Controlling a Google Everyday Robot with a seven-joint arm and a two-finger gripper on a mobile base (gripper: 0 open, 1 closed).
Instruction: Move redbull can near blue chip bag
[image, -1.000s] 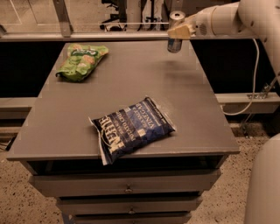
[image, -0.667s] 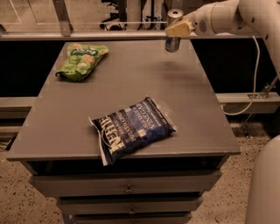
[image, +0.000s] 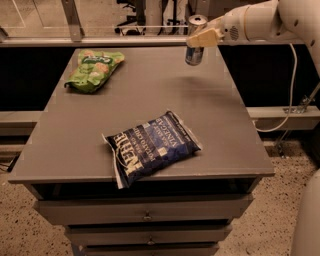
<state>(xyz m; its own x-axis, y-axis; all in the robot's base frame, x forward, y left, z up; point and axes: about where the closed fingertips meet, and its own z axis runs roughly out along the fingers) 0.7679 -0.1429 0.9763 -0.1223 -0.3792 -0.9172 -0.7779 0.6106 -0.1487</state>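
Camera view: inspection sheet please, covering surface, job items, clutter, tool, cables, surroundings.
Surface: grey table, on a drawer unit.
Job's things: redbull can upright, apparently lifted over the far right corner; blue chip bag flat near the front edge, well apart from it.
Clutter: green chip bag, far left.
Grippers: tool closed on the can, far right corner.
Cables: white cable hanging right of the table.
Surroundings: speckled floor.

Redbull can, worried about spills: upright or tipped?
Upright: the can has its top up, clamped by the gripper above the table's far right corner.
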